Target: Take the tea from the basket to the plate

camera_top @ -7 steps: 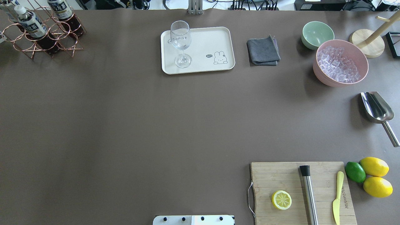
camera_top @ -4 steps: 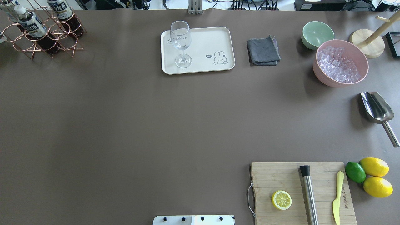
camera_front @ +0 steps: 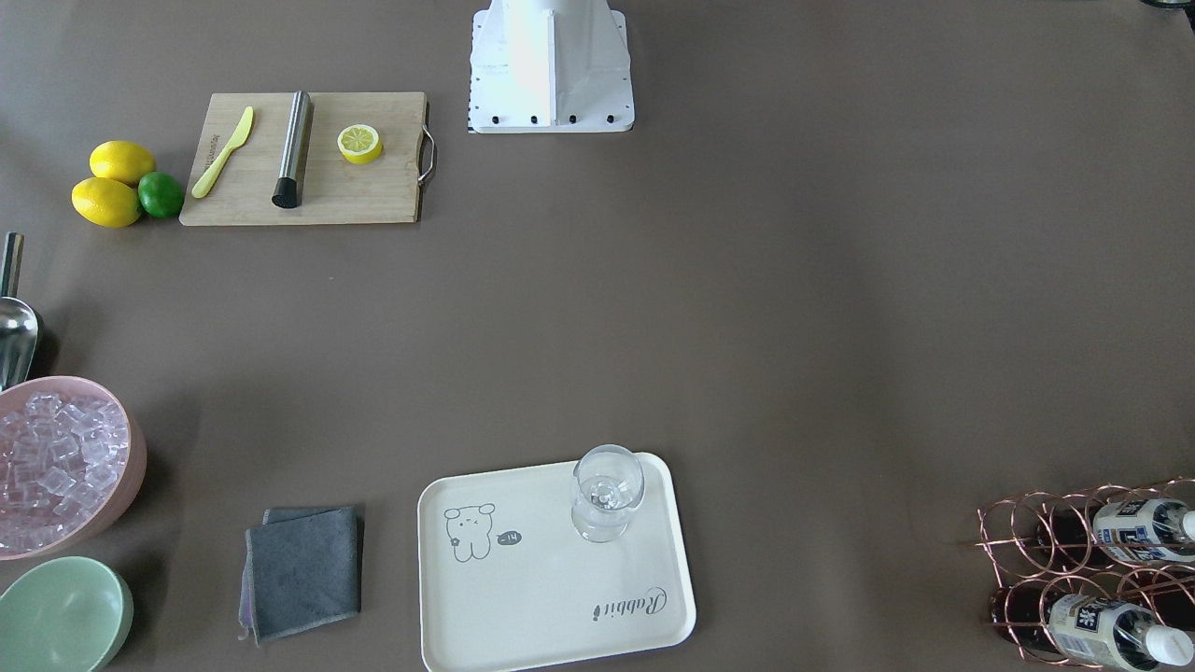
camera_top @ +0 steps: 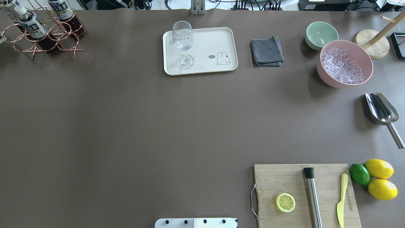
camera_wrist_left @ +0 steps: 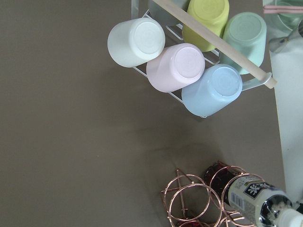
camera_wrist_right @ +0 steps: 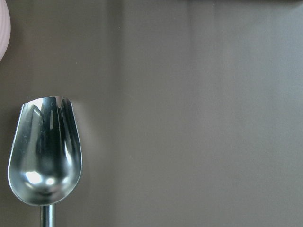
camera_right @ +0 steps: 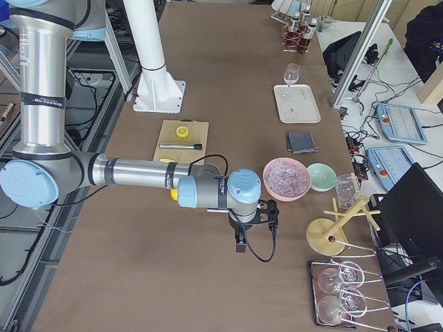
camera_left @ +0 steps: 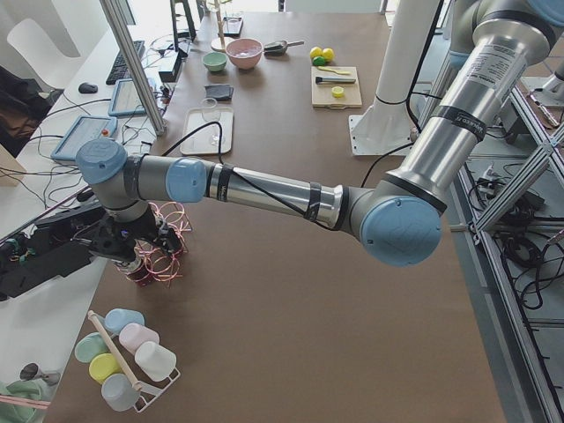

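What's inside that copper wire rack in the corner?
Bottles of dark tea with white caps sit in the rack's ring cells. Two show clearly; a third is cut off by the overhead view's edge. Some cells are out of frame.

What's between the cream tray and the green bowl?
A folded grey cloth lies between the cream tray and the green bowl, touching neither. The overhead view shows it best.
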